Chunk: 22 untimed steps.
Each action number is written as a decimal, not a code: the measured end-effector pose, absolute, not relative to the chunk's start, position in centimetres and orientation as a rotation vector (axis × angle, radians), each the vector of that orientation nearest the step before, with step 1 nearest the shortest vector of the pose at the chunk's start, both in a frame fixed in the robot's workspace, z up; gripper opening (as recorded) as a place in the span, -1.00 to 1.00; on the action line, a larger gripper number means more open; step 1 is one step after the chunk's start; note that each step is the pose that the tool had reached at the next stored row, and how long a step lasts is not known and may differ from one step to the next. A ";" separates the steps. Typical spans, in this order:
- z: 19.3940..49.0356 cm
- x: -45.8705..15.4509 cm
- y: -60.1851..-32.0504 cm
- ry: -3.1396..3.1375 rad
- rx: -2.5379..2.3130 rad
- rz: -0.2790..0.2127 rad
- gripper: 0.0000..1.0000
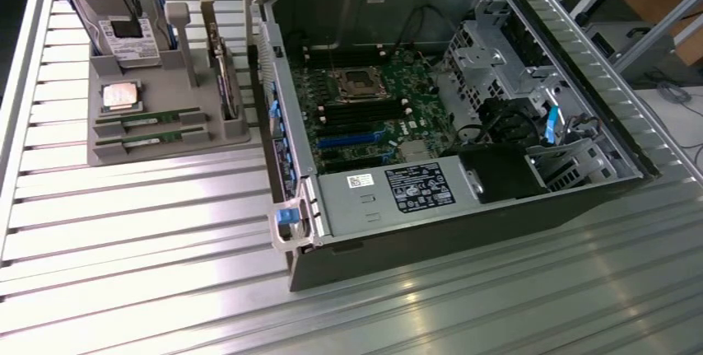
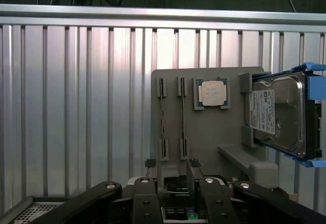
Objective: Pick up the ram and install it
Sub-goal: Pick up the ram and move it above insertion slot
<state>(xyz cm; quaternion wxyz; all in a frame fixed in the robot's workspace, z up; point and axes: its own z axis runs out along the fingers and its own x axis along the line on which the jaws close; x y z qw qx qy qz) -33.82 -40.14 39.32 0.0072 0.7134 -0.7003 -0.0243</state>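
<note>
Ram sticks (image 2: pixel 162 117), two alike, stood on edge in slots of the grey holder (image 2: pixel 204 137) just ahead of the gripper (image 2: pixel 171 164), likely kept upright so one could be pinched, while its jaws stood wide and empty, the CPU (image 2: pixel 212 92) and hard drive (image 2: pixel 277 114) resting farther off.

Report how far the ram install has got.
Done: nothing yet. One ram stick and its twin both sit in the grey holder. In hand: nothing; the gripper hangs by the holder, fingers open. Left: the pick-up and the seating in the motherboard.
</note>
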 end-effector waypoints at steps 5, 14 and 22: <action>39.1 -33.8 -40.1 -2.190 2.231 -0.076 -0.28; 38.8 -33.8 -40.1 -2.190 2.231 -0.076 -0.28; 38.5 -33.8 -40.1 -2.190 2.231 -0.076 -0.28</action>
